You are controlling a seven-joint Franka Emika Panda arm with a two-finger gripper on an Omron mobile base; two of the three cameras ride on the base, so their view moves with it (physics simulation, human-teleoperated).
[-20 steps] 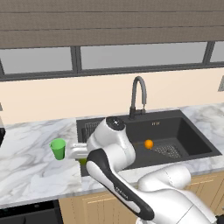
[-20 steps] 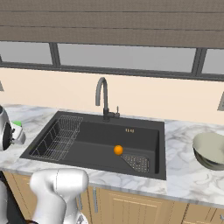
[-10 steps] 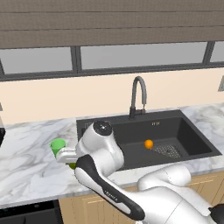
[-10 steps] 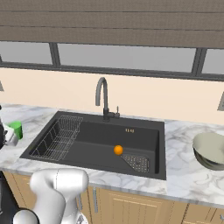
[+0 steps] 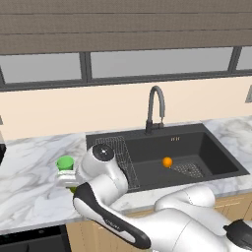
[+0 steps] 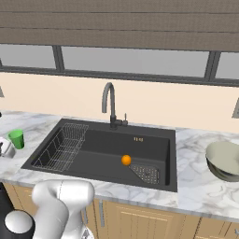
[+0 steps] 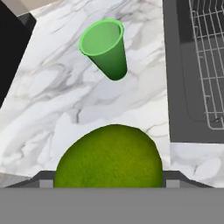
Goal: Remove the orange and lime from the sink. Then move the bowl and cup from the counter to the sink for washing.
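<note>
The 2 base views look down from behind, left and right, sharing the sink [image 5: 197, 157]; the hand view hangs close above the counter [image 7: 57, 96].

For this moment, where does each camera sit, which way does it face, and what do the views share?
Left base view: behind the arm's left, looking down over the sink; the white arm rises from lower right, reaching left by the cup.
Right base view: behind its right, facing the same sink, bowl at right; arm at lower left.
Hand view: looks down along the fingers at the lime and the counter.
Shared: orange in both base views; cup in all three.
</note>
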